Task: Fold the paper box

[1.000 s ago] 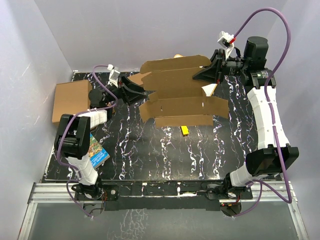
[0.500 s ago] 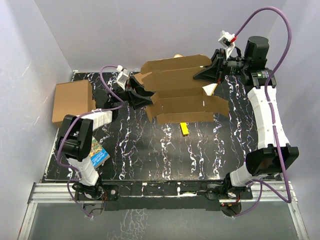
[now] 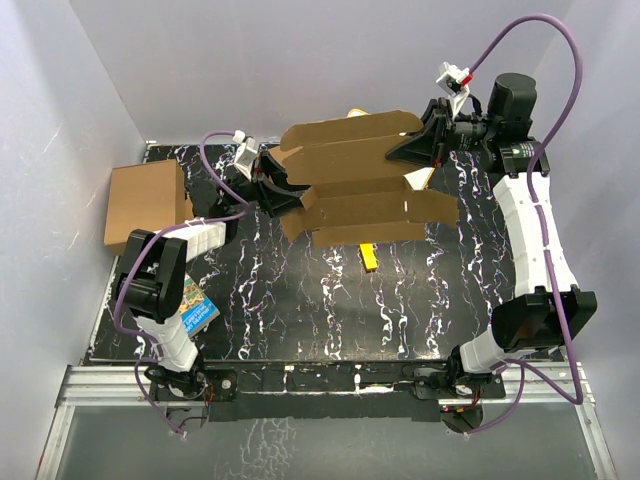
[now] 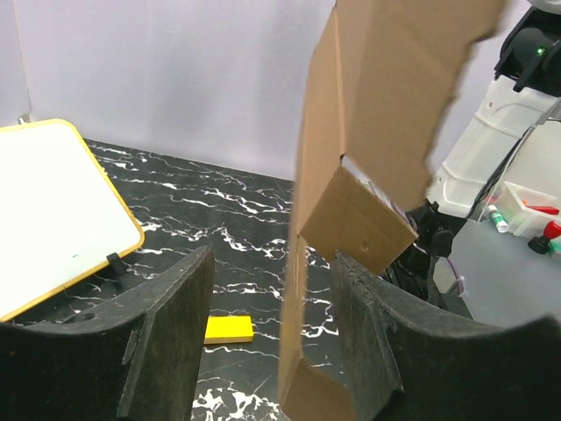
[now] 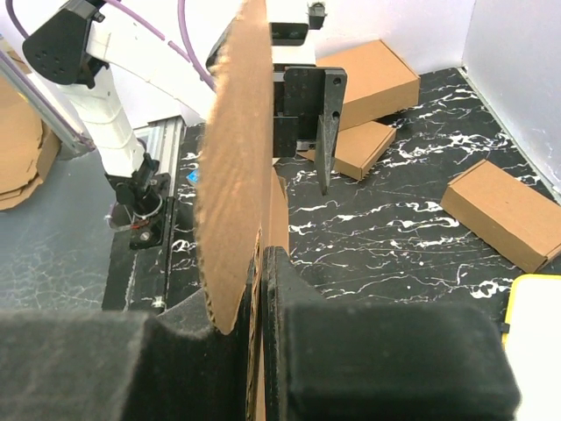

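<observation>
The paper box (image 3: 360,180) is a flat, unfolded brown cardboard blank held up off the black marbled table (image 3: 300,300). My right gripper (image 3: 412,148) is shut on its far right edge; in the right wrist view the sheet (image 5: 237,175) is pinched edge-on between the pads (image 5: 263,289). My left gripper (image 3: 285,190) is open at the blank's left end. In the left wrist view the cardboard edge (image 4: 302,289) stands between the two fingers (image 4: 166,351), closer to the right one, and neither finger clearly touches it.
A bigger brown carton (image 3: 145,200) sits at the table's left edge. A yellow block (image 3: 369,260) lies under the blank, and a blue printed pack (image 3: 195,305) lies near the left arm. A white board with a wooden frame (image 4: 53,210) lies at the back. Other brown boxes (image 5: 504,210) lie on the table.
My left gripper has moved slightly right at the blank's left edge, and its open jaws now straddle it. The blank's lower panels have shifted slightly. The right gripper holds still.
</observation>
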You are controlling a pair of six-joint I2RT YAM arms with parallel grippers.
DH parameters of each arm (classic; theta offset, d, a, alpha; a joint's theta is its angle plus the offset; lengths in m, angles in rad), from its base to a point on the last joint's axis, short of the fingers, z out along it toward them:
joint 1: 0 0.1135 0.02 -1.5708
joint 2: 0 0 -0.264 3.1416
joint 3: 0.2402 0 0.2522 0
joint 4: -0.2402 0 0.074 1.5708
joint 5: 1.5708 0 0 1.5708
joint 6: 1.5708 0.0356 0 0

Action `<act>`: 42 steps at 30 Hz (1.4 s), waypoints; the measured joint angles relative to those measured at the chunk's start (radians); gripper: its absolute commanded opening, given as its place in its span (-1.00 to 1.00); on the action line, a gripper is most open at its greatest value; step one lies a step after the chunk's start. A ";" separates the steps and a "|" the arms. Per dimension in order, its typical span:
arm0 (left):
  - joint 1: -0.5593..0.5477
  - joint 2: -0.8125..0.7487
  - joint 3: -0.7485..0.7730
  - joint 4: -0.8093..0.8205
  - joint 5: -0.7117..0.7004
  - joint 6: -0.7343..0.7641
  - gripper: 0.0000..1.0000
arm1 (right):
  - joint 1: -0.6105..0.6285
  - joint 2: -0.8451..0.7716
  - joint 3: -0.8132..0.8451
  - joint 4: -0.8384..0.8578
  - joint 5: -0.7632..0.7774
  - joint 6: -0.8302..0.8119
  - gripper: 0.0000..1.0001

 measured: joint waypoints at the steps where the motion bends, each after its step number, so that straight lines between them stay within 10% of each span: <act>1: 0.000 0.000 0.001 0.000 -0.006 0.002 0.03 | 0.000 0.000 -0.007 0.006 -0.005 0.006 -0.84; 26: -0.070 -0.001 0.018 0.001 -0.023 -0.006 0.12 | -0.004 -0.002 -0.082 0.113 -0.025 0.087 -0.84; 36: -0.109 0.000 0.027 0.001 -0.059 -0.008 -1.00 | -0.004 -0.002 -0.100 0.130 -0.025 0.098 -0.84; 42: -0.109 0.001 0.027 0.002 -0.061 -0.006 -1.00 | -0.004 -0.002 -0.101 0.130 -0.025 0.098 -0.85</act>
